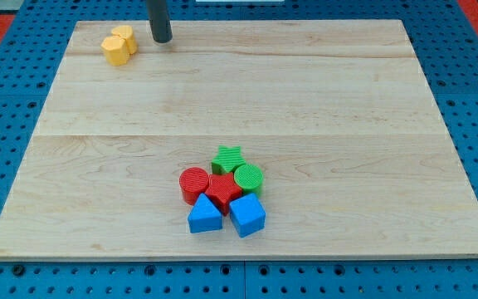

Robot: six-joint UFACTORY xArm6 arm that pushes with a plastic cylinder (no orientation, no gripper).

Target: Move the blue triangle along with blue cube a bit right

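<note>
1. my tip (162, 39) stands at the upper left of the frame, just beside the yellow plastic blocks (119, 45); it is a bare rod with no claw, holding nothing.
2. the blue plastic triangle (205, 216) and blue plastic cube (247, 215) lie side by side at the lower centre, touching the red star-shaped block (223, 191).
3. both look light, stiff and easy to slide; i judge the push should meet the triangle's left face.
</note>
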